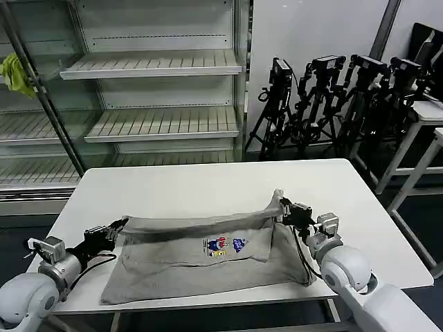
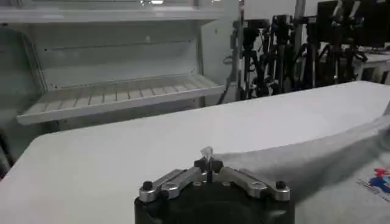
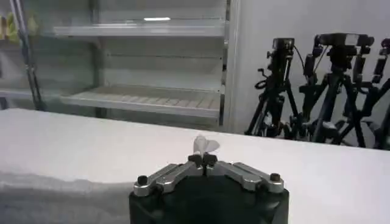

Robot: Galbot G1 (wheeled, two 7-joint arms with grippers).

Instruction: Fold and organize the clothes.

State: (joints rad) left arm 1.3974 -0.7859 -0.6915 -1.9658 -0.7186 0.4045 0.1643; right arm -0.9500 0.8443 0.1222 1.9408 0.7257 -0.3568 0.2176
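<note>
The light grey T-shirt (image 1: 201,259) lies across the near half of the white table (image 1: 208,187), its small coloured graphic (image 1: 225,245) facing up. The shirt's upper edge is lifted off the table and stretched between both grippers. My left gripper (image 1: 119,226) is shut on the shirt's left corner, a pinch of cloth poking up between its fingertips (image 2: 207,159). At the other end my right gripper (image 1: 282,207) is shut on the right corner, with a tuft of fabric above its fingertips (image 3: 202,152). The grey cloth (image 2: 329,164) trails away from the left gripper.
White shelving (image 1: 152,90) stands behind the table, a yellow-green cloth (image 1: 17,72) hanging at its left. Black tripods with cameras (image 1: 332,104) crowd the back right. Another white table (image 1: 429,131) is at the far right. The far half of my table is bare.
</note>
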